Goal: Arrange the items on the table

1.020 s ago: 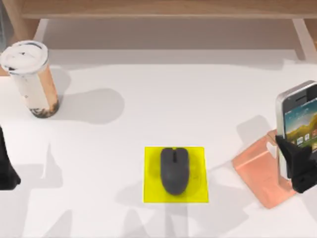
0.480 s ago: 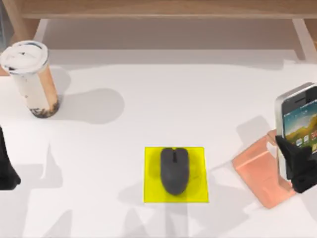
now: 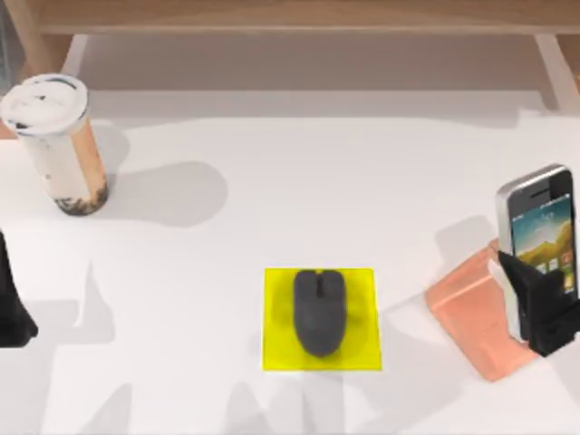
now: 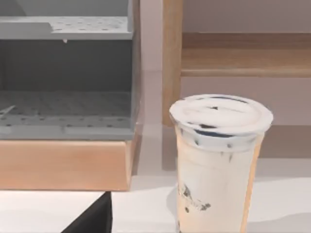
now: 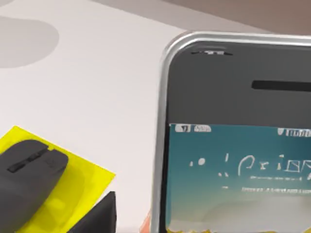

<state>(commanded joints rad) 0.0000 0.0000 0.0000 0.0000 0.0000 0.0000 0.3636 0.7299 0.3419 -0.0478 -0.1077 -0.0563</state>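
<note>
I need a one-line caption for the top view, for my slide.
Right gripper holds the phone upright at the stand; mouse on pad, cup far left.

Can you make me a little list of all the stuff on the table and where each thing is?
Mouse: dark grey computer mouse lying on flat yellow square pad, front middle of white tabletop.
Phone: silver-edged smartphone upright at the right, over copper-pink metal stand.
Right gripper: shut on the phone.
Drink: tall white-lidded cup of brown milky drink, back left.
Left gripper: parked at left edge.
Shelf: light wooden shelf, at back.
</note>
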